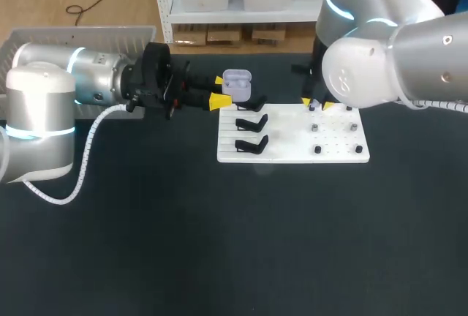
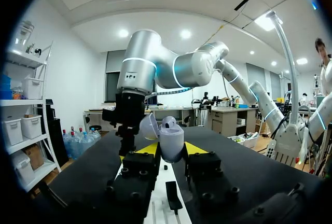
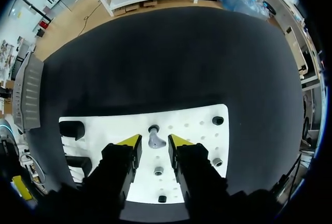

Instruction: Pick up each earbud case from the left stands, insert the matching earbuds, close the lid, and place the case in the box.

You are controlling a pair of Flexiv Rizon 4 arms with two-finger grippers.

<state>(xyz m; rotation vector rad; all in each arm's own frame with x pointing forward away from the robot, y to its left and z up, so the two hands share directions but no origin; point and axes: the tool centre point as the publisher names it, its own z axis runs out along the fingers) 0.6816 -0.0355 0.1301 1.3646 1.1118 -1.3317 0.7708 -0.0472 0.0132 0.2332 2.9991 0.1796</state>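
A pale lilac earbud case (image 1: 236, 80) with its lid open is held between the yellow tips of my left gripper (image 1: 219, 91), just above the far stand of the white board (image 1: 292, 156). The left wrist view shows the case (image 2: 171, 142) clamped from both sides by that gripper (image 2: 172, 149). My right gripper (image 1: 316, 104) hangs over the board's far right part. In the right wrist view its fingers straddle a small lilac earbud (image 3: 156, 142) by a peg, with narrow gaps on both sides; the right gripper (image 3: 154, 141) is open.
Three black stands (image 1: 252, 123) line the board's left half and small dark pegs (image 1: 316, 148) dot its right half. A grey box (image 1: 88, 36) sits at the back left behind my left arm. The black tabletop spreads out in front of the board.
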